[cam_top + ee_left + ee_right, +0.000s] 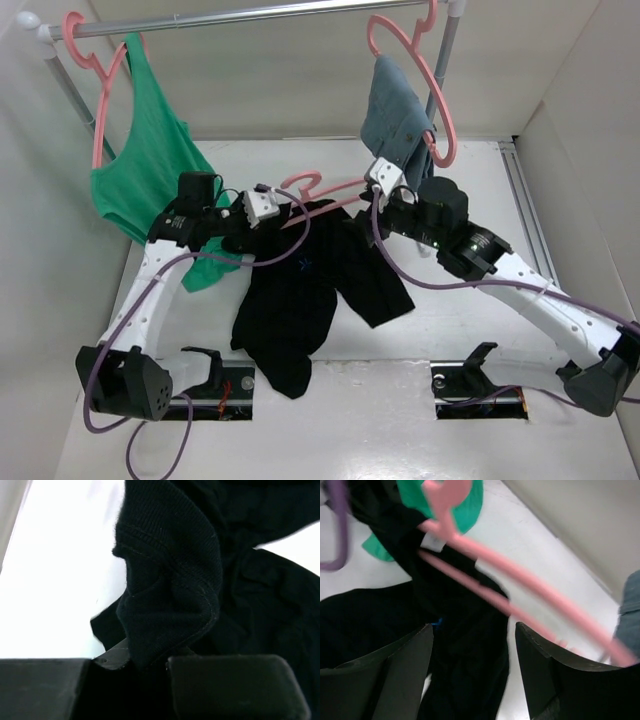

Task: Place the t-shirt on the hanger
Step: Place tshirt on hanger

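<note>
The black t-shirt (300, 290) lies crumpled on the white table, with its neck end lifted toward the back. My left gripper (262, 208) is shut on a fold of its hem or collar, seen close in the left wrist view (170, 580). The pink hanger (315, 188) lies across the shirt's top with its hook to the left. In the right wrist view the hanger (530, 582) runs diagonally over the shirt (465, 645), near the white neck label (432, 541) and blue logo (437, 623). My right gripper (380, 185) is open at the hanger's right end, jaws wide apart and empty (475, 640).
A green tank top (145, 160) hangs on a pink hanger from the rail (250, 15) at back left, its lower edge reaching the table by my left arm. A grey-blue cloth (400, 110) hangs on another pink hanger at back right, just behind my right gripper. White walls enclose the table.
</note>
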`<state>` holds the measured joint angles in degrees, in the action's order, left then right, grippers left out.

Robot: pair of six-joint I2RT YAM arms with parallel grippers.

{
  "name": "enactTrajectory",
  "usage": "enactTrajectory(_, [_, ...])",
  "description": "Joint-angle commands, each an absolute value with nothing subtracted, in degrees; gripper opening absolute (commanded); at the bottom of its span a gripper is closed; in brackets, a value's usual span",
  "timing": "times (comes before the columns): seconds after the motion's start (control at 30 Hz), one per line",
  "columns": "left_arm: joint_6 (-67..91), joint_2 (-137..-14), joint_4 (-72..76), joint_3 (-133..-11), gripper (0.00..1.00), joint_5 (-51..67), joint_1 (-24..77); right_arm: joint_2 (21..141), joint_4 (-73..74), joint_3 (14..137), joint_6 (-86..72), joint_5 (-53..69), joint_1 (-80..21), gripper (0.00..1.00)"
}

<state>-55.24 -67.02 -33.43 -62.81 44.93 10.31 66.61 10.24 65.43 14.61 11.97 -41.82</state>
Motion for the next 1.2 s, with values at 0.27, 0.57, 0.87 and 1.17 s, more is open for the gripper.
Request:
enactTrajectory(0.27, [-31.8, -58.2, -20.9, -55.1, 0.00, 47.4, 6.7, 69.4, 1.3, 60.4, -7.6, -2.0, -48.3, 0.71])
enactTrajectory(0.57, [-24.4, -54.7, -17.9, -53.1, 0.00, 47.9, 6.7, 84.2, -16.3, 60.9, -22.7, -2.0, -48.9, 0.71])
enactTrajectory(0.87, [-22.1, -52.4, -16.7, -51.9, 0.00, 48.4, 6.7, 91.7, -18.7, 65.3, -24.6, -4.7, -48.9, 0.68])
enactTrajectory(1.17, [-24.1, -49.1, -18.3, -51.4, 0.00, 49.0, 6.2, 93.4, -15.6, 61.9, -30.3, -6.1, -45.8, 0.00])
